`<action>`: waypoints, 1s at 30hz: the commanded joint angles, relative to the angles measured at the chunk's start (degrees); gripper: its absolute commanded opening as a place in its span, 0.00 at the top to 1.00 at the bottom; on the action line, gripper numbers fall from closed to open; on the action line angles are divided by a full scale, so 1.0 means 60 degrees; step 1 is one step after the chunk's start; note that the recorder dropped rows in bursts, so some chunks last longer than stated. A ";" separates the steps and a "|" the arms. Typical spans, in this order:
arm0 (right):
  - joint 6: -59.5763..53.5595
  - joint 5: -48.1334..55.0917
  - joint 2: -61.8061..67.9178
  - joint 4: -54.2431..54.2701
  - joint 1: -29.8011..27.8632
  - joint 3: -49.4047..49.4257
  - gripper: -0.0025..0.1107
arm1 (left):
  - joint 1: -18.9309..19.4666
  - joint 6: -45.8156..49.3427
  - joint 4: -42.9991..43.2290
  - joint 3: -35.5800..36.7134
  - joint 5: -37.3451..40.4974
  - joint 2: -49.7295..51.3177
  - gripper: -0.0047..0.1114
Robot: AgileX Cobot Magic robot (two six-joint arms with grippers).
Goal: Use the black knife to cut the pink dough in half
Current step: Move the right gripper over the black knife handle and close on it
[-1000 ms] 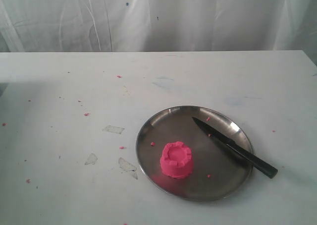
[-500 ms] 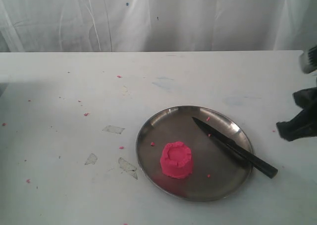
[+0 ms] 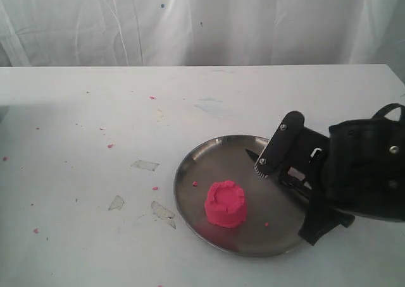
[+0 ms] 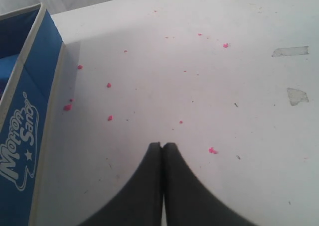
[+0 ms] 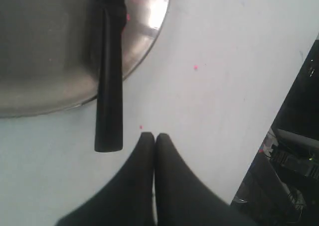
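Right claw (image 5: 153,136) closed, empty, just beside black knife (image 5: 109,86) handle end

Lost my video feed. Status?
Both grippers shut, empty. Right gripper beside black knife handle. Pink dough whole on plate. Nothing blocking.

Right arm (image 3: 354,173) covers most of the black knife (image 3: 250,155) in the exterior view, only the tip shows. Right wrist view cuts off the blade, handle (image 5: 110,86) only; plate (image 5: 45,61) cropped too. Blue box (image 4: 20,111) is cut by the frame edge in the left wrist view, its lettering partly lost.
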 commanded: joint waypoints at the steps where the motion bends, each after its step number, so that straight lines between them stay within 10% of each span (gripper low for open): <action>1: 0.0054 0.0053 0.0658 -0.0156 0.0160 -0.0074 0.98 | -0.0006 -0.0052 -0.0032 0.0017 -0.0036 -0.0049 0.96; 10: -0.0055 0.0131 0.2023 0.0136 0.0160 -0.0074 0.64 | -0.0006 -0.0052 -0.0032 0.0017 -0.0036 -0.0049 0.96; 30: 0.1702 0.0364 0.4056 -0.1451 0.0160 -0.0074 0.63 | -0.0006 -0.0052 -0.0032 0.0017 -0.0036 -0.0049 0.96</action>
